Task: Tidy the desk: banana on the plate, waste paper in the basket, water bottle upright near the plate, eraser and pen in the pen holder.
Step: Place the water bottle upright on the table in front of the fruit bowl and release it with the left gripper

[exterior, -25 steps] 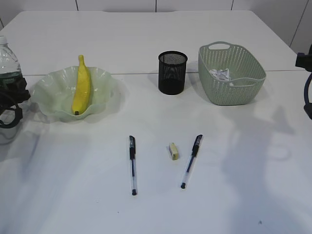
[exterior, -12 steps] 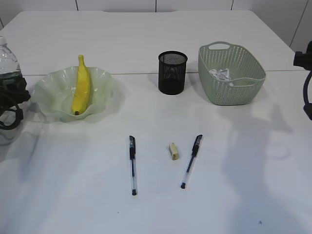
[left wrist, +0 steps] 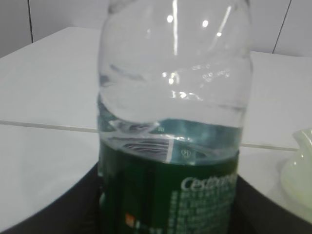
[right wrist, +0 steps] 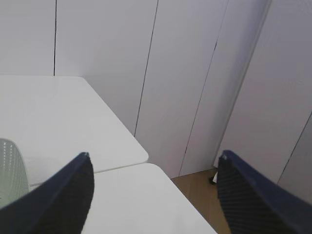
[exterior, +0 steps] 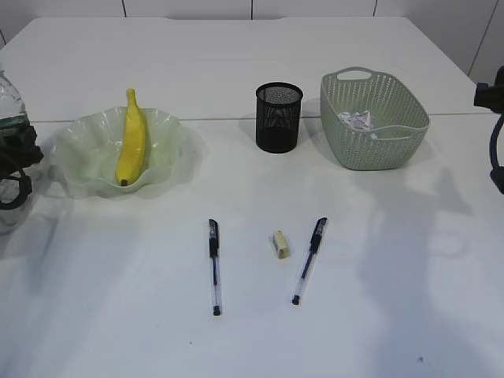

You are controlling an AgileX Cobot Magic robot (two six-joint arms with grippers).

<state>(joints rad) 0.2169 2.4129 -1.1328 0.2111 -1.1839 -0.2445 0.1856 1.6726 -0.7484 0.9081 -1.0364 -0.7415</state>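
The banana (exterior: 131, 146) lies in the pale green plate (exterior: 79, 150) at the left. Crumpled waste paper (exterior: 358, 120) sits inside the sage-green basket (exterior: 378, 150). The black mesh pen holder (exterior: 278, 118) stands between plate and basket. Two pens (exterior: 213, 265) (exterior: 309, 260) and the small cream eraser (exterior: 279, 243) lie on the desk in front. My left gripper (left wrist: 168, 209) is shut on the water bottle (left wrist: 173, 122), upright at the far left edge, left of the plate. My right gripper (right wrist: 153, 195) hangs open and empty beyond the desk's right corner.
The plate's rim (left wrist: 300, 170) shows just right of the bottle in the left wrist view. A corner of the basket (right wrist: 9, 170) shows at the left of the right wrist view. Dark parts of the right arm (exterior: 494, 102) sit at the right edge.
My left gripper and the bottle have slid a little to the left, further out of the exterior view. The right arm has hardly moved.
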